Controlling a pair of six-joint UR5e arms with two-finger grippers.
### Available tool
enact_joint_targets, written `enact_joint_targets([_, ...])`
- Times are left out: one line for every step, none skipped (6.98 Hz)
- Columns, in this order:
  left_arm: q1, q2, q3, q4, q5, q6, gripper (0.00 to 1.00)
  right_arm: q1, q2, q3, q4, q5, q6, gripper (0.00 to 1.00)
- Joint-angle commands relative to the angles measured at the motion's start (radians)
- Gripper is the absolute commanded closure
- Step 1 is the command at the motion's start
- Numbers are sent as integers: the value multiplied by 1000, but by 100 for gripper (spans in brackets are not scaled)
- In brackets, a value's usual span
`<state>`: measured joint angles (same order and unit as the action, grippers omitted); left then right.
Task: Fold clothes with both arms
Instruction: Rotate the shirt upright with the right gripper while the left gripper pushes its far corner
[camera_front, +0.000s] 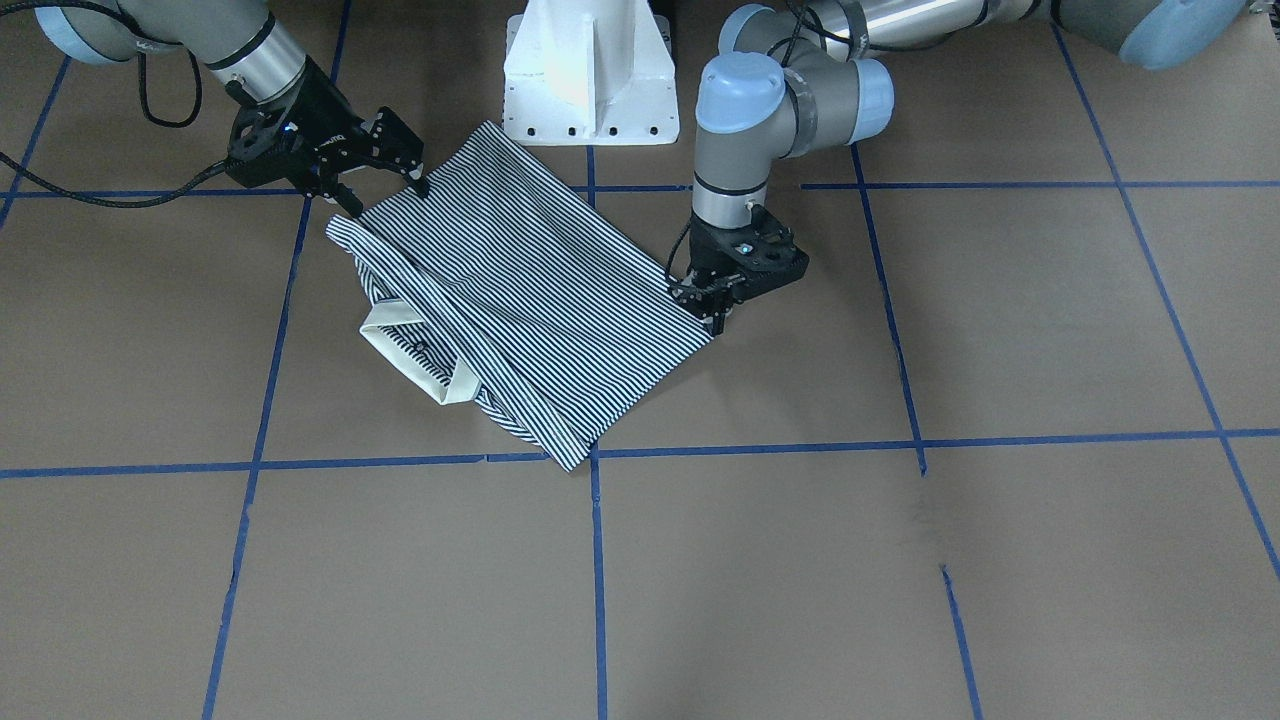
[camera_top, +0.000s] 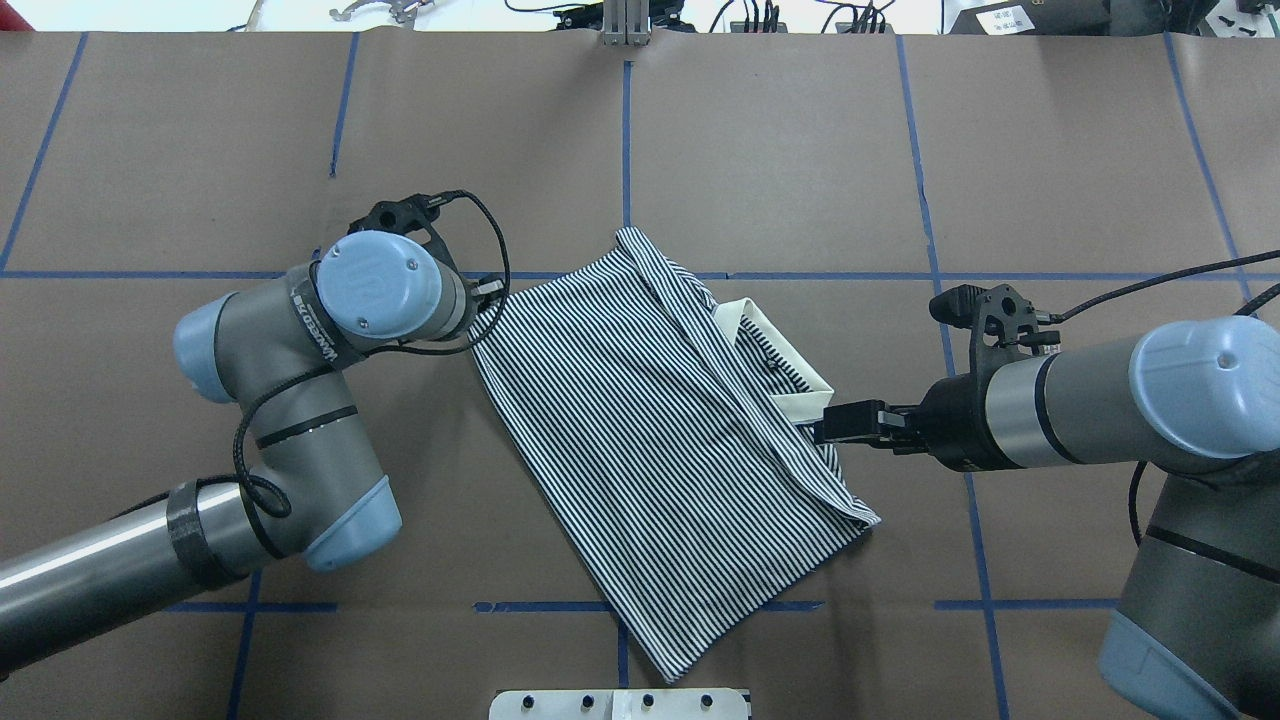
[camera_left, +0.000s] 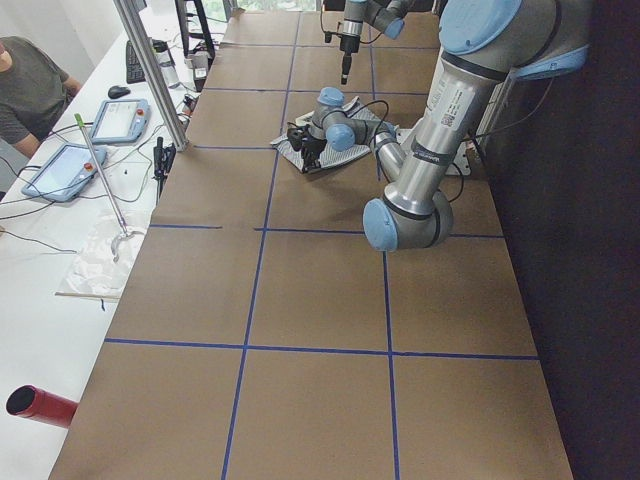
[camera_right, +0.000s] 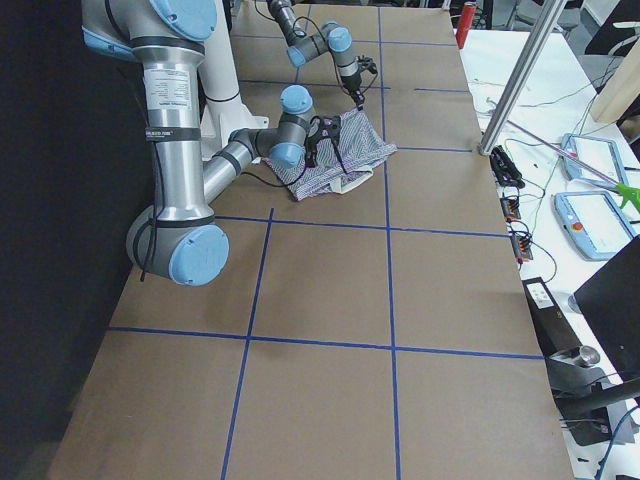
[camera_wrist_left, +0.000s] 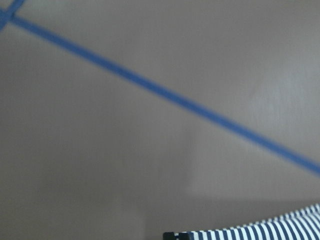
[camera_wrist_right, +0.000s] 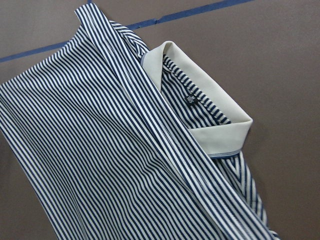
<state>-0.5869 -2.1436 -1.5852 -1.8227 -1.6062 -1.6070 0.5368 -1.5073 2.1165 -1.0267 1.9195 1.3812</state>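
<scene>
Shirt lay on the desk mid-table, skewed to the tape grid, already folded into a rough rectangle, with the cream collar poking out along one long side and a loose flap doubled over next to it. My right fingers were spread open and empty, tips well above the edge near the collar end. My left fingers sat low at the opposite corner, tips close together. I couldn't tell whether they had cloth pinched or were only touching it, and the left wrist view showed just a sliver of stripes. Risks as I judged them: if the right closed at that edge it could catch only the top layer, so the earlier fold would peel open on the lift. A corner-only hold on the left looked thin and could slip. Uneven lifting would drag the stack and skew it more. The stiff collar could bunch under the next fold. The white pedestal stood near one corner of the shirt, so a swing that way might snag.
</scene>
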Motion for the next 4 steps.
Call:
enact_joint_targets([-69, -81, 191, -160, 0, 73, 100, 0, 1, 2, 1, -2, 1, 0])
enact_joint_targets([-77, -157, 285, -209, 2, 93, 100, 0, 1, 0, 1, -4, 1, 0])
enact_joint_targets([-82, -210, 363, -293, 12, 111, 100, 0, 1, -1, 1, -2, 1, 0])
enact_joint_targets([-83, -249, 442, -361, 64, 148, 100, 2, -1, 0, 1, -4, 1, 0])
